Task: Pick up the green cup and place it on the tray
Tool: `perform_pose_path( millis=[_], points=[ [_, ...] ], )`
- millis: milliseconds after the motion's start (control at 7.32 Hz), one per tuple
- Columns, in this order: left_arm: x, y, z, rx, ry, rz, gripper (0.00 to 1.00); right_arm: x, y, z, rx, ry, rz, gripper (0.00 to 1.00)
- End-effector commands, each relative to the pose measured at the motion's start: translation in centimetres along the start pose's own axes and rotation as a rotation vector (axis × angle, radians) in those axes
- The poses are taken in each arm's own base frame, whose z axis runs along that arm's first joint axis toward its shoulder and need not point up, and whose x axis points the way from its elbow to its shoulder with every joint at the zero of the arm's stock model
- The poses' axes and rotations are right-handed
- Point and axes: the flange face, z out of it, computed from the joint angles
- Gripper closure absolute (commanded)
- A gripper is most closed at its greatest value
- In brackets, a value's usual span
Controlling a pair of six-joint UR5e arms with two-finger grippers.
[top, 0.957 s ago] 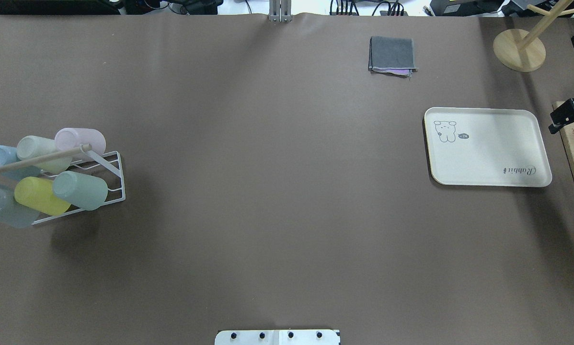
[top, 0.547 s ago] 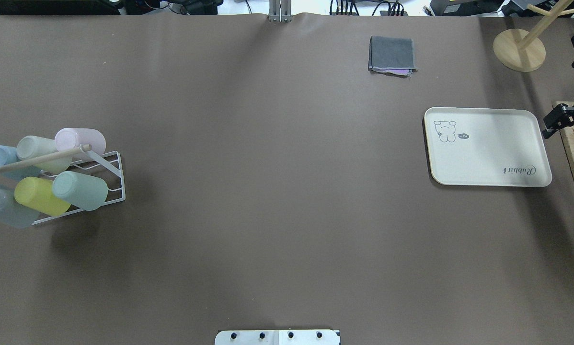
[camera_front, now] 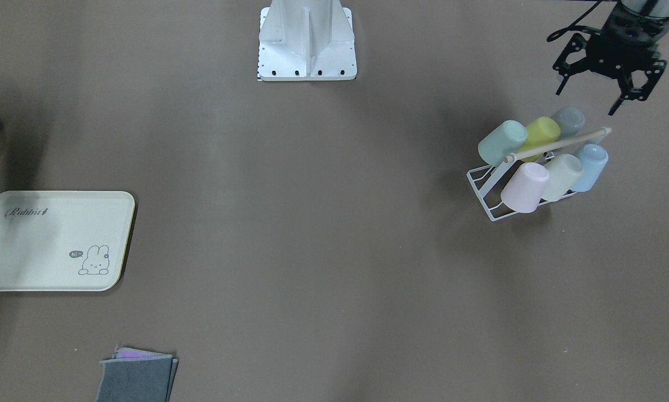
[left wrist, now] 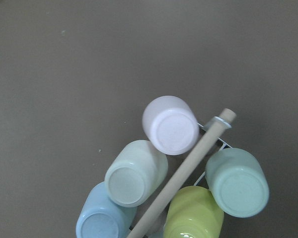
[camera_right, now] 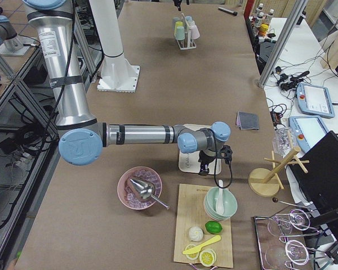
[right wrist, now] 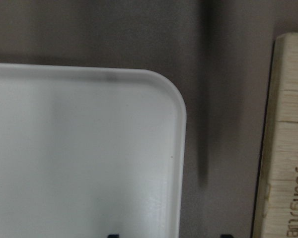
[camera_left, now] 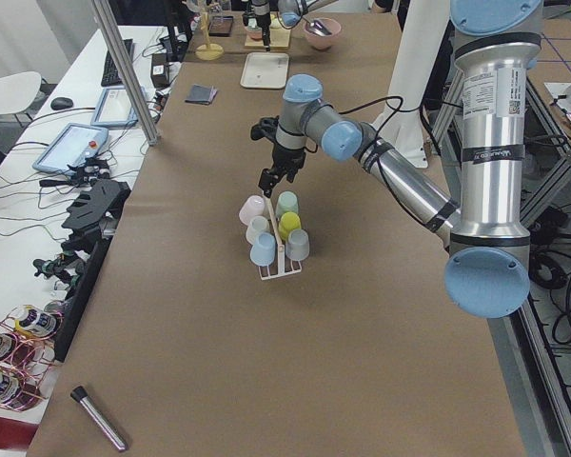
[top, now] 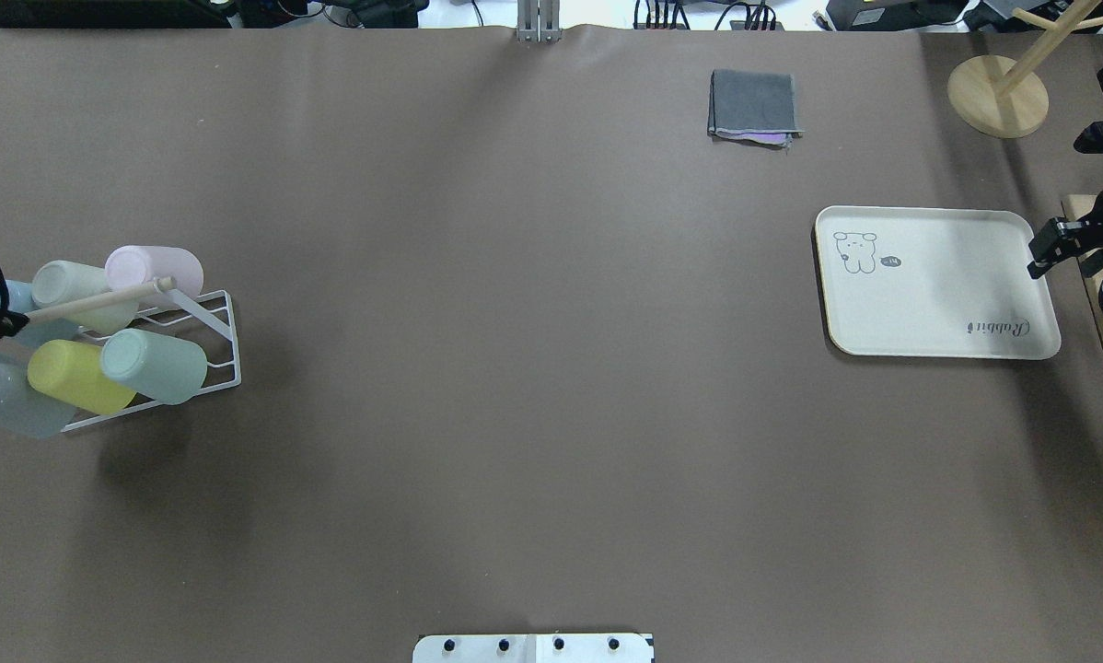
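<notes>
**Both grippers released, green cup racked**

Overhead, the table holds the tray at 3 o'clock and the wire rack, with the cup, at 9 o'clock. The left gripper hovers spread over the rack; the right gripper gapes at the tray's rim.

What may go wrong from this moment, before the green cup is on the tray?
1. The green cup lies tilted on the rack, close beside the yellow-green cup and the wooden rod. The open left end effector may strike the rod or drag the neighbour.
2. The tray is at the table's other end, where the right end effector hovers at its edge. The arms might collide there.
</notes>
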Motion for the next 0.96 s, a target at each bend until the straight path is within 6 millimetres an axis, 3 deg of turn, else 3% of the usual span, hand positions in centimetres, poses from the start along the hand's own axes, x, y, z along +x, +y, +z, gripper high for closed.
perform_pose_path(
  millis=[0,273,410,683,820],
  points=[
    [8.1,-0.7,0.9,-0.054,-0.056,0.298,0.02,0.1,-0.4,1.0,-0.017,0.005,0.003,0.33],
    [11.7,-0.7,-0.3,-0.111,-0.186,0.570,0.02,0.3,-0.4,2.0,-0.033,0.011,0.005,0.36],
    [13.5,-0.1,0.2,-0.146,-0.270,0.714,0.02,0.4,-0.4,2.2,-0.037,0.014,0.006,0.38],
    [15.0,1.0,2.1,-0.240,-0.443,1.072,0.02,0.9,-0.3,2.8,-0.037,0.011,0.001,0.50],
    [16.8,1.9,3.2,-0.254,-0.485,1.157,0.02,0.8,-0.2,2.9,-0.037,0.010,-0.003,0.55]
  ],
)
